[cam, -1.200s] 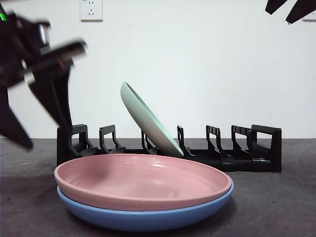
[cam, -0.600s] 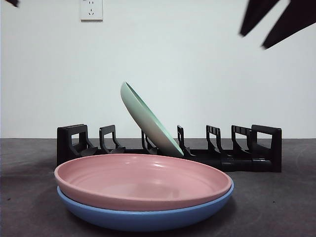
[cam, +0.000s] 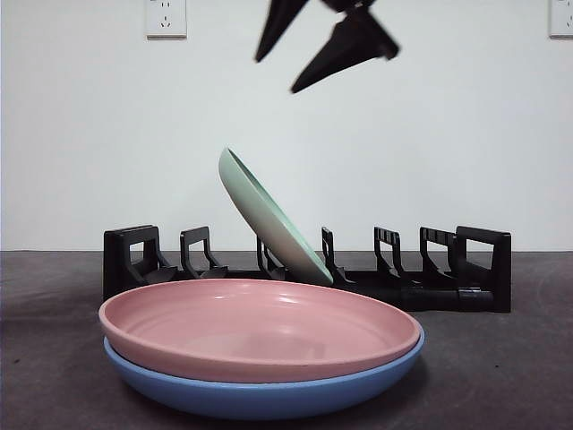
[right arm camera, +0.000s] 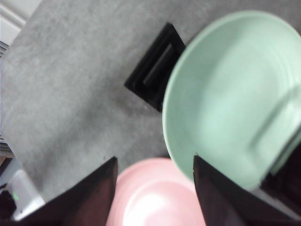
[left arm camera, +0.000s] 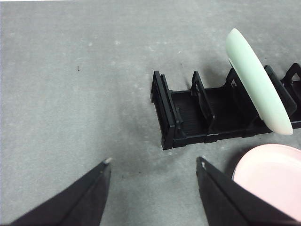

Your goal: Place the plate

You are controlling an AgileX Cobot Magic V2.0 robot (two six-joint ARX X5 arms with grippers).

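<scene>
A pink plate [cam: 260,327] lies on a blue plate [cam: 269,394] at the front of the table. A pale green plate [cam: 269,215] leans in a slot of the black rack [cam: 448,273] behind them. My right gripper [cam: 276,73] hangs open and empty high above the green plate. Its wrist view shows the green plate [right arm camera: 230,94] and the pink plate [right arm camera: 155,197] below its jaws [right arm camera: 155,162]. My left gripper [left arm camera: 154,162] is open and empty, above bare table next to the rack's end [left arm camera: 164,113]. It is out of the front view.
The rack [left arm camera: 202,113] has several free slots on both sides of the green plate [left arm camera: 256,89]. A wall with a socket [cam: 166,16] stands behind the rack. Grey table [left arm camera: 70,84] stretches beyond the rack's end.
The left arm has drawn out of the front view at the left. The right gripper has swung from the top right corner to above the green plate.
</scene>
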